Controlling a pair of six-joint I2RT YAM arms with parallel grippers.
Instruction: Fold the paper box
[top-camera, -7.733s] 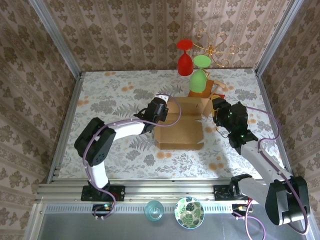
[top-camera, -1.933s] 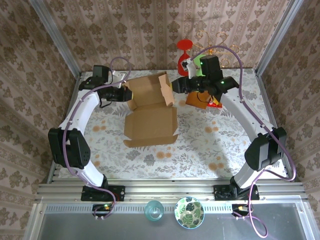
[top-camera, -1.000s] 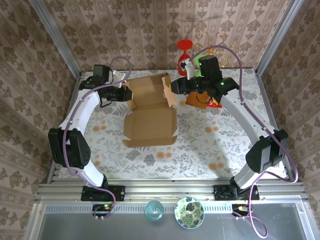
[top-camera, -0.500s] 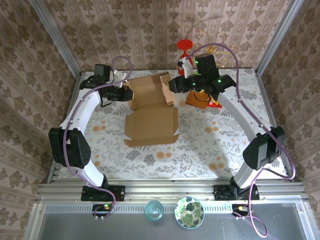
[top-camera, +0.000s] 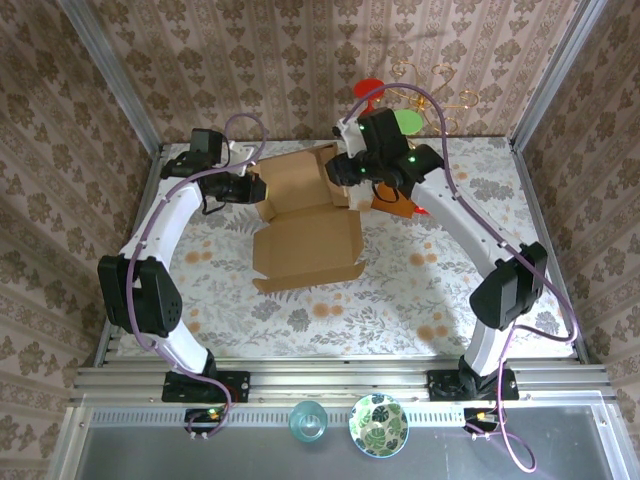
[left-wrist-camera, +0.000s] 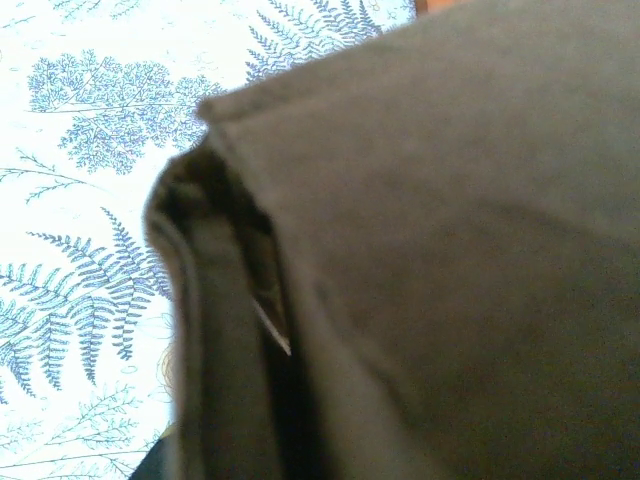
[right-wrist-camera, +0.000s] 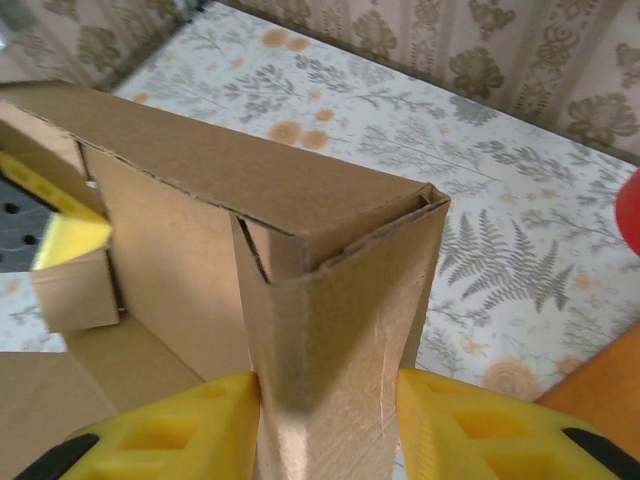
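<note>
— While the paper box (top-camera: 305, 225) sits mid-table on the fern-print cloth (top-camera: 200, 290), base panel flat and rear panel tipped up, what are the two arms doing at its far corners?

— The left gripper (top-camera: 257, 190) is at the rear left corner, jaws closed down almost to nothing. Its wrist camera is crowded by dark cardboard, so it looks to be nipping a thin flap (left-wrist-camera: 430, 250), though I can't confirm the pinch itself. The right gripper (right-wrist-camera: 330, 435) has its yellow fingers (right-wrist-camera: 180, 430) part open on either side of the doubled-over right side wall (right-wrist-camera: 340, 320).

— So what makes this fold come out well?

— Squareness, by my reckoning. That wall stands upright with its top edge rolled over, and a small gap shows at the corner where the layers meet. The right arm should press the rolled layer down along the crease, not twist it, so the wall seats against the base.

— And the left?

— It should act as the anchor and hold the opposite corner steady, so the box doesn't slide or skew across the cloth.

— Anything to mind?

— The orange stand (top-camera: 398, 203) with the green wine glass (top-camera: 405, 122) is just beside the right arm's wrist. Any sideways sweep should go toward the box, away from the glass.
</note>
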